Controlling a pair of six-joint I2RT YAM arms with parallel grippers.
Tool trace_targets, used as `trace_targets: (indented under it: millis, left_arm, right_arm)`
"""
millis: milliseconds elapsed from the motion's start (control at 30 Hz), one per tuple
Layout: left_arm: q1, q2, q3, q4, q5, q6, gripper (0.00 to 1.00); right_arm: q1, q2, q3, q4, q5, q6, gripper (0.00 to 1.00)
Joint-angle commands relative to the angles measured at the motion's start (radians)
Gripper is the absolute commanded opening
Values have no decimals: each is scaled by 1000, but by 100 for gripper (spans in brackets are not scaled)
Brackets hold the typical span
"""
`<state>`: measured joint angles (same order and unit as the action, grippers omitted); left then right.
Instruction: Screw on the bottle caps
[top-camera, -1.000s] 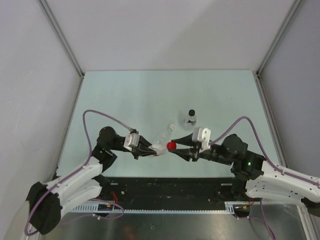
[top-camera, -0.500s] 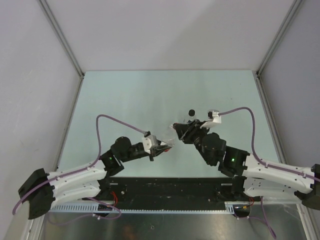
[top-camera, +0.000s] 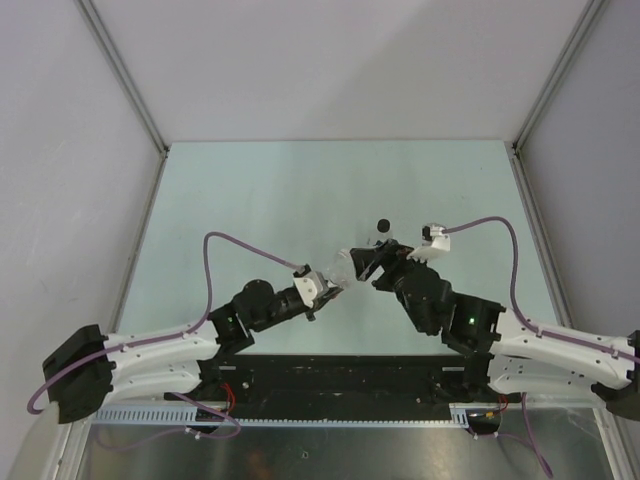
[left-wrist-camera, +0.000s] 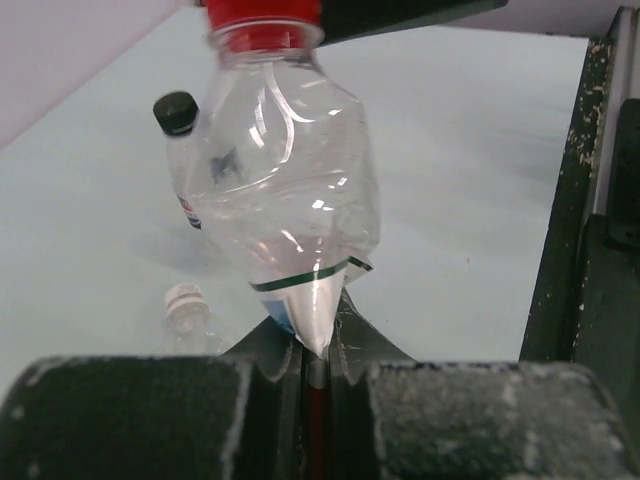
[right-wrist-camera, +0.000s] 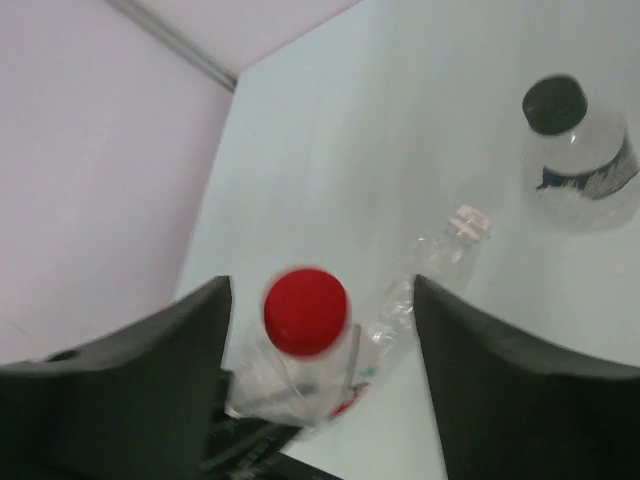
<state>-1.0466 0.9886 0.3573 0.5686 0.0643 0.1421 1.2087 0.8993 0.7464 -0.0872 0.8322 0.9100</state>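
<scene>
1. Clamped tight in the left gripper (left-wrist-camera: 315, 350) by its crushed, flattened base: a small clear thin-walled plastic bottle (left-wrist-camera: 285, 190), raised off the pale green table (top-camera: 250, 190) with its neck towards the other arm, presumably so it cannot spin.
2. Seated on that neck, top centre of the left wrist view: a small round red plastic cap (right-wrist-camera: 305, 310). Impossible to tell how far down the thread.
3. Spread apart on either side of the red cap, touching nothing: the right gripper (right-wrist-camera: 322, 290), seemingly lined up to close and twist.
4. Upright at upper right of the right wrist view: a second clear bottle with a black cap (right-wrist-camera: 580, 160). On its side near centre: a third clear bottle with a white cap (right-wrist-camera: 430, 265).
5. Cut off by the left wrist view's top edge: most of the red cap. Crowded under both wrists at centre of the top view: the grip itself.
</scene>
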Motion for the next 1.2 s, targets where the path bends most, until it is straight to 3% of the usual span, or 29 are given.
trace_targets:
  millis: [0, 67, 233, 467, 633, 833, 1000, 1167]
  left_arm:
    - [-9, -48, 3, 108, 7, 19, 0]
    - [-8, -67, -16, 108, 59, 11, 0]
    - [26, -125, -38, 93, 219, 19, 0]
    - [167, -197, -31, 28, 614, -18, 0]
    - [224, -188, -1, -6, 891, -21, 0]
    - [236, -162, 27, -23, 992, -4, 0]
    - [237, -150, 38, -25, 1006, -14, 0]
    - [237, -133, 43, -26, 1001, -20, 0]
  right_arm:
    - [-9, -76, 22, 54, -163, -345, 88]
    - [-21, -122, 21, 68, -326, -516, 97]
    - [-53, -253, 11, 15, -611, -853, 99]
    - [-95, -415, -9, -67, -928, -1129, 99]
    - [-113, -436, -17, -111, -1249, -1268, 92]
    - [-115, -366, -18, -78, -1265, -1292, 84]
    - [-114, -325, -18, -63, -1272, -1307, 67]
    - [-114, -310, -18, -51, -1287, -1289, 57]
